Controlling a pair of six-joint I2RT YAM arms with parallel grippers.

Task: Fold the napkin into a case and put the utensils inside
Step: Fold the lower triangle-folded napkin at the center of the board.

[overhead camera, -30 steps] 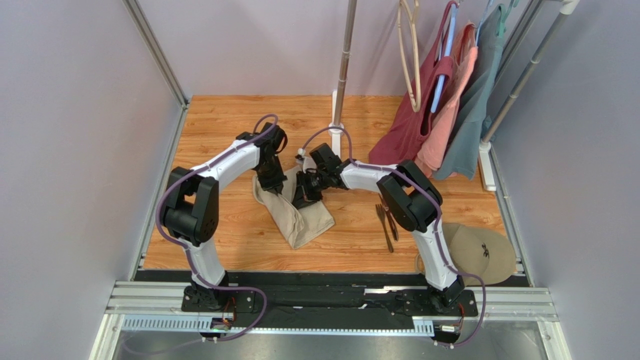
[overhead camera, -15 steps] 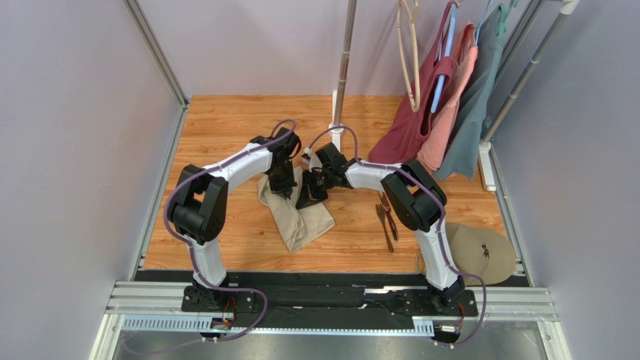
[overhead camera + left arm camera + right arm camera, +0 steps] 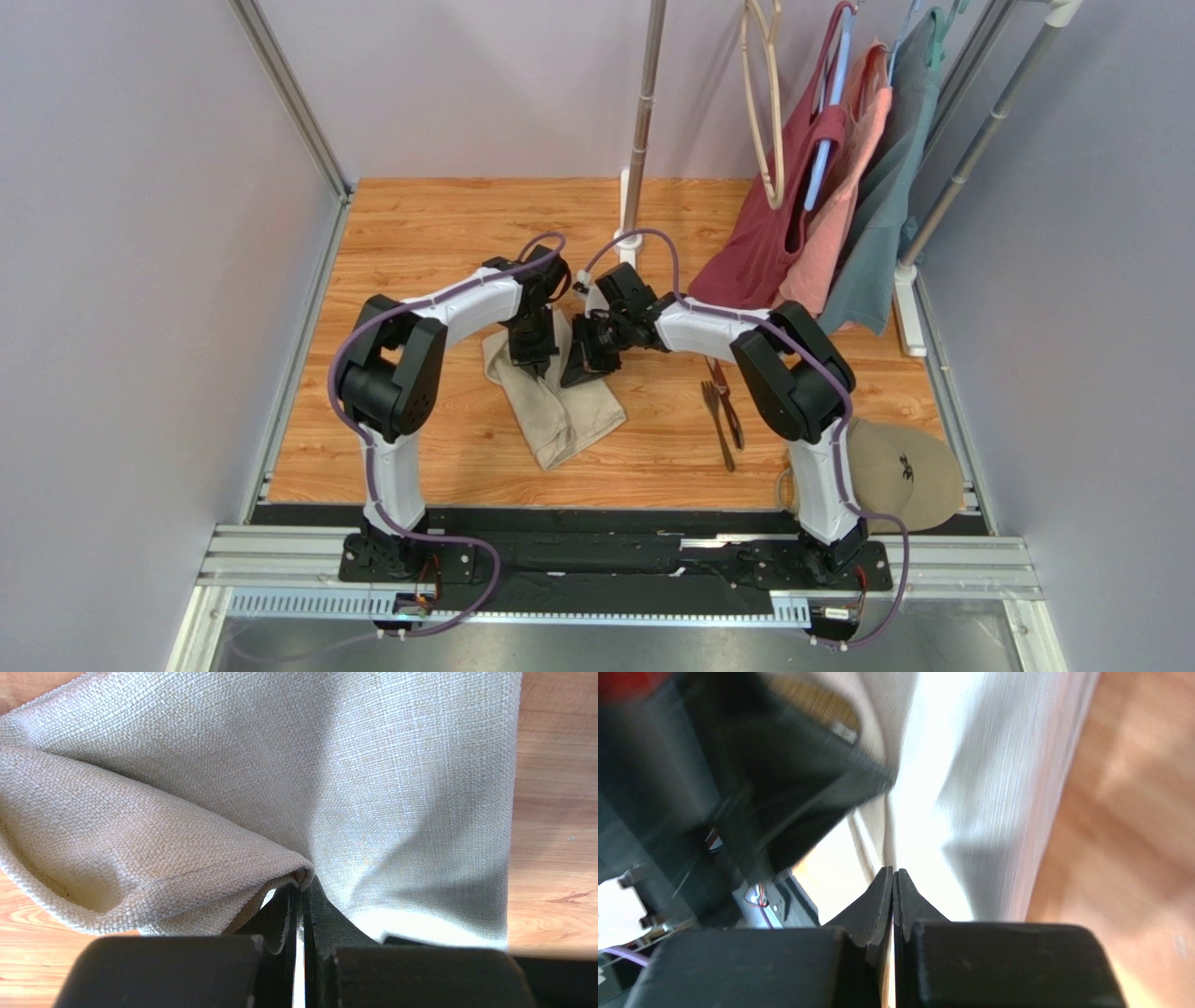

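The left tool (image 3: pixel 300 885) is pinched tight on a fold of the napkin (image 3: pixel 393 798), which lies half folded in the middle of the worktop (image 3: pixel 421 238). It should pull the fold over slowly and low, so the edges line up. The right tool (image 3: pixel 893 876) is closed just beside it. That view is blurry, so it may hold some cloth. They could bump. The utensils (image 3: pixel 723 409) lie apart on the right, bare wood between.

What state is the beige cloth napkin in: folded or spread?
Partly folded: the napkin lies doubled over, layers overlapping, not spread flat.
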